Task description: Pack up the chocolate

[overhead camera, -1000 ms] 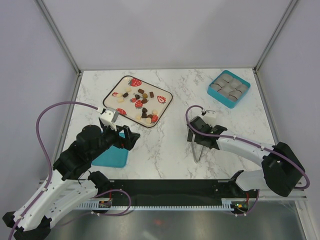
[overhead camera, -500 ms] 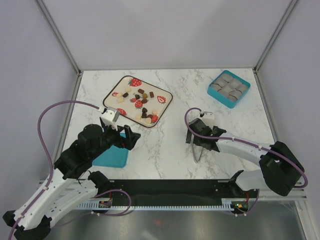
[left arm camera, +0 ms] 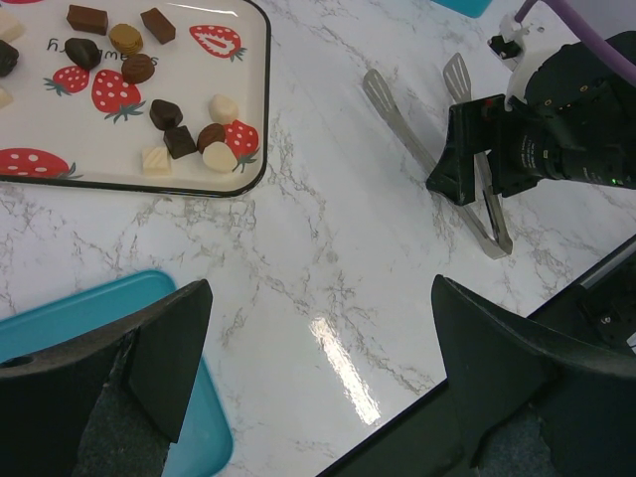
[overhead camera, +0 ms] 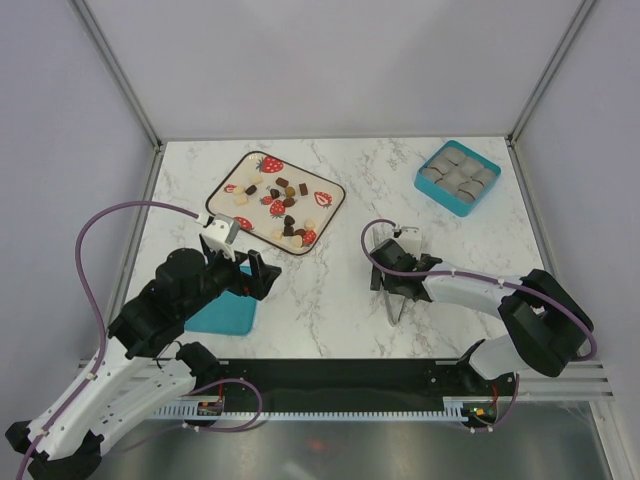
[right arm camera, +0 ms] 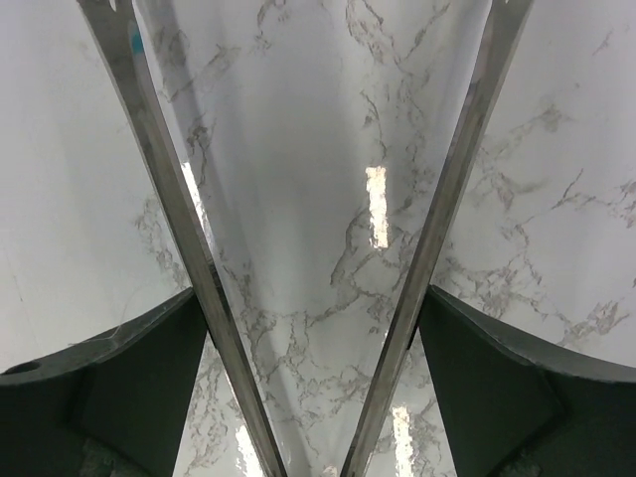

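Note:
The chocolate [overhead camera: 275, 195] is several small dark, light brown and cream pieces on a white strawberry-print tray [overhead camera: 225, 175]; it also shows in the left wrist view [left arm camera: 179, 139]. Metal tongs [overhead camera: 391, 305] lie flat on the marble. My right gripper [overhead camera: 392, 272] is open and straddles the tongs [right arm camera: 169, 179], its fingers just outside the two spread arms [right arm camera: 310, 298]. My left gripper [overhead camera: 252, 276] is open and empty above bare marble [left arm camera: 320, 288], beside a teal lid [overhead camera: 222, 312].
A teal box [overhead camera: 457, 176] with paper cups stands at the back right. The teal lid [left arm camera: 60, 318] lies under the left arm. The tray's rim [left arm camera: 260, 89] is at the left wrist view's upper left. The table's near edge is close to both arms.
My right gripper has come down a little toward the tongs, which stay in place on the table. The left arm has barely moved.

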